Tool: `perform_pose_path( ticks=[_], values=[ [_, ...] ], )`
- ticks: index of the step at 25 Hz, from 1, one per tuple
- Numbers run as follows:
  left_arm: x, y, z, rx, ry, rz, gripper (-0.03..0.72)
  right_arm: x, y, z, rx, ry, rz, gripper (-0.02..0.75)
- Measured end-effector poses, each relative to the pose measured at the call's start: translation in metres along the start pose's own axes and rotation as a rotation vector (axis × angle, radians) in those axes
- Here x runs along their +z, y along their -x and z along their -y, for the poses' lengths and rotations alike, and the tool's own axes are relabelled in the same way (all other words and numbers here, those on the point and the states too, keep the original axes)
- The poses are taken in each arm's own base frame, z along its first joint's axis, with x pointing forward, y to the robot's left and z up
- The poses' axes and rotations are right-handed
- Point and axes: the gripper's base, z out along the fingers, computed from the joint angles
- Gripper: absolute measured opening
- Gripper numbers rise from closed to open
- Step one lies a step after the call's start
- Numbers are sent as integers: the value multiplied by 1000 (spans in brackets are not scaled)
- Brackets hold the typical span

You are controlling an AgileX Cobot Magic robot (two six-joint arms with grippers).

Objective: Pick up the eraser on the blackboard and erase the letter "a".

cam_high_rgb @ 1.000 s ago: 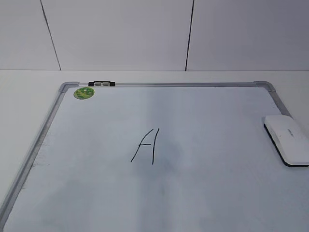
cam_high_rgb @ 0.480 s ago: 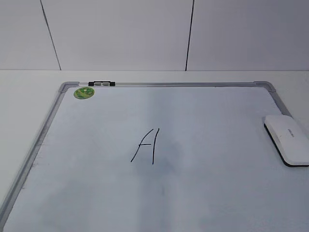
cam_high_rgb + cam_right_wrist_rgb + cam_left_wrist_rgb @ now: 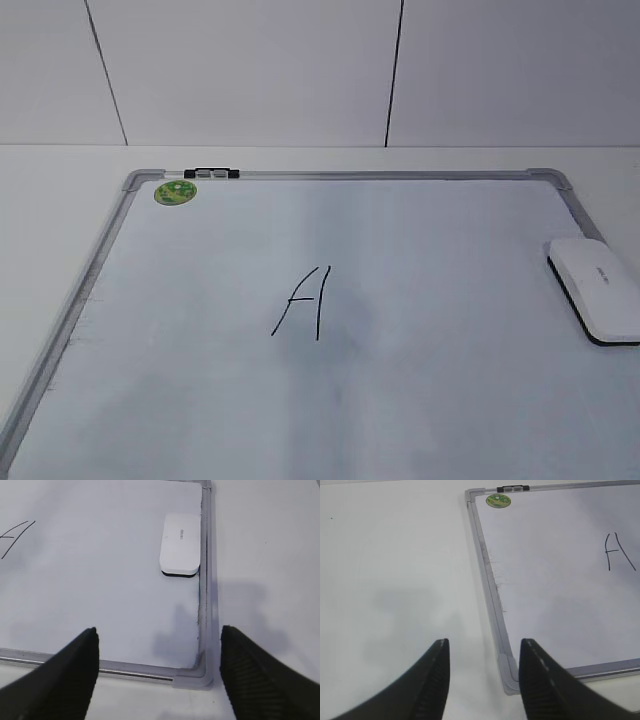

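Left fingers (image 3: 437,680) spread narrow, empty, above bare tabletop (image 3: 395,580) beside near left corner of whiteboard (image 3: 492,600). Right fingers (image 3: 80,675) spread wide, empty, over board's near right corner. Eraser (image 3: 180,544) flat on board, against right frame, white top up, toward tabletop's right edge. Marker letter (image 3: 303,301), angular, black, mid-board, well apart from eraser. Green magnet (image 3: 175,192) at far left corner, near black clip (image 3: 212,173).

eraser (image 3: 597,287): white, flat by whiteboard (image 3: 200,400) right frame | letter (image 3: 303,301): black angular "A", centre
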Motion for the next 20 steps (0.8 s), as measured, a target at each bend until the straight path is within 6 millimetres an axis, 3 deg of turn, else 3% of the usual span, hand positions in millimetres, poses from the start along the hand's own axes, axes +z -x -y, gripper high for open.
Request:
perform_pose_path(
  ticks=[14,20],
  values=[
    [1,0,0,-46,78,6,339,-1,-1,0,-3,-6,5,577],
    [1,0,0,-46,80,7,305,-1,-1,0,-3,-7,5,577]
  ],
)
